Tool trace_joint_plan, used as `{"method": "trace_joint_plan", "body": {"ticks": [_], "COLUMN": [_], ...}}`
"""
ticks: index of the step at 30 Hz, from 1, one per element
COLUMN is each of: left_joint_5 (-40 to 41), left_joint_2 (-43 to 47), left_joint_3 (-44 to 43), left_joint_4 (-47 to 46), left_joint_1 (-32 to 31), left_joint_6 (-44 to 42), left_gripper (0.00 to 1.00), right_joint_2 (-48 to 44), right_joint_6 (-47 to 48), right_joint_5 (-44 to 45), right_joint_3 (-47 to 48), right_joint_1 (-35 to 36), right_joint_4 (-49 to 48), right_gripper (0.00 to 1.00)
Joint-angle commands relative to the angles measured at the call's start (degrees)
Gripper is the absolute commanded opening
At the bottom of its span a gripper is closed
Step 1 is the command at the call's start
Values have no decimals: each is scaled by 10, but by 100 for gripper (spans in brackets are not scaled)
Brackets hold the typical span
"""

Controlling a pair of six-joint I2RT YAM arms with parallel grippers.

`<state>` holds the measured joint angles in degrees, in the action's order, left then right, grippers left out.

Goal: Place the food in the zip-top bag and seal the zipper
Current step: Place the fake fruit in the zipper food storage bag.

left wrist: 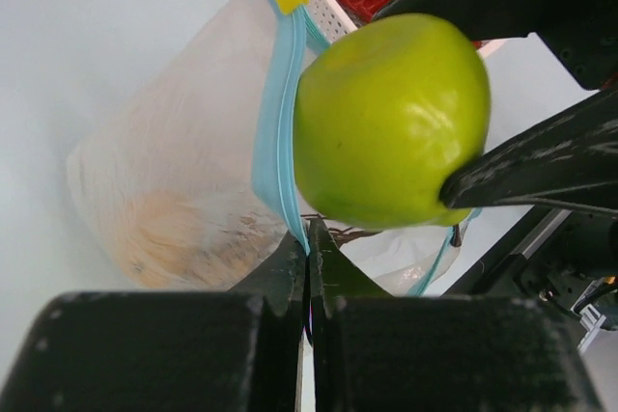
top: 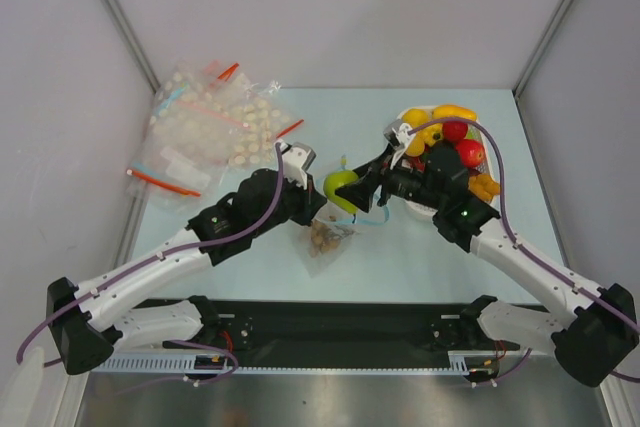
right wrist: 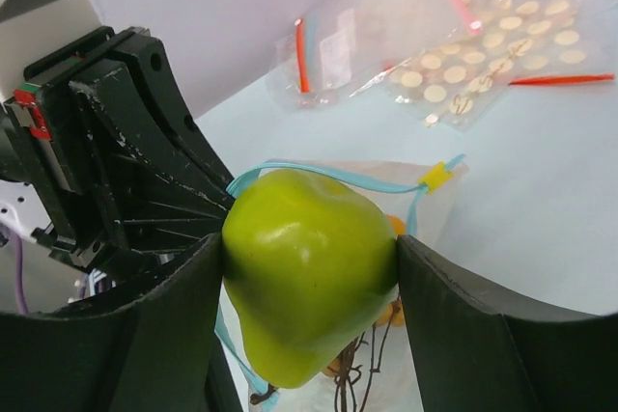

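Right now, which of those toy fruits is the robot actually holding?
The green apple, clamped in the right gripper beside the blue-strip bag. The other fruits, yellow, red and orange, lie in the white tray, except for a small orange-brown bunch in the bag.

Setting: robotics lab test cell. Pale blue table enclosed by plain grey wall panels on aluminium posts; black mounting rail along the table's near edge.

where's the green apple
The green apple is mid-table in the top view, in the right gripper, at the mouth of the zip-top bag whose zipper the left gripper pinches.
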<state>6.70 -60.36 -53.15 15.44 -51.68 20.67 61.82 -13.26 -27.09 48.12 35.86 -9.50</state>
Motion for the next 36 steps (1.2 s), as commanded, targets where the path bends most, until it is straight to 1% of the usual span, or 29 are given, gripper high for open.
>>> {"method": "trace_joint_plan", "body": {"ticks": [1, 4, 8, 10, 11, 12, 13, 15, 16, 18, 21, 23, 24, 25, 27, 31, 36], "left_joint_5": [-20, -12, -9, -8, -5, -4, -3, 3, 7, 25, 58, 67, 71, 77, 82, 99, 110], "left_joint_2": [2, -6, -17, -18, -18, -15, -14, -12, -10, -11, -11, -3, 1, 8, 24, 38, 32], "left_joint_3": [-8, -13, -20, -21, -20, -20, -18, -17, -16, -17, -20, -19, -16, -10, -4, 6, 1], "left_joint_4": [-32, -25, -20, -20, -20, -21, -22, -23, -23, -19, -6, -2, -4, -6, -15, -16, -6], "left_joint_1": [-7, -10, -12, -12, -12, -12, -13, -13, -13, -13, -12, -12, -12, -12, -12, -12, -12], "left_joint_6": [-16, -22, -23, -23, -23, -23, -23, -19, -17, -7, 7, 11, 14, 15, 17, 20, 25], "left_gripper": [1, 0, 0, 0, 0, 0, 0, 0, 0, 0, 0, 0, 0, 0, 0, 0, 0], "right_joint_2": [23, 45, 55, 61, 62, 63, 65, 65, 65, 64, 65, 68, 67, 68, 68, 63, 49], "right_joint_6": [17, 23, 17, 17, 17, 18, 18, 20, 20, 22, 25, 25, 26, 26, 26, 27, 27], "right_joint_5": [-53, -75, -76, -79, -78, -77, -71, -69, -67, -67, -60, -55, -53, -45, -38, -29, -12], "right_joint_3": [43, 61, 63, 63, 65, 65, 65, 66, 66, 66, 68, 70, 71, 72, 71, 69, 64], "right_joint_1": [0, 0, 1, 4, 6, 6, 8, 11, 11, 12, 15, 16, 18, 18, 19, 20, 19], "right_joint_4": [38, 63, 62, 61, 62, 64, 65, 67, 68, 70, 75, 78, 79, 81, 84, 84, 80], "right_gripper": [43, 44, 45, 47, 50, 61, 67, 73, 74, 74, 70, 71, 78, 82, 99, 100, 100]}}
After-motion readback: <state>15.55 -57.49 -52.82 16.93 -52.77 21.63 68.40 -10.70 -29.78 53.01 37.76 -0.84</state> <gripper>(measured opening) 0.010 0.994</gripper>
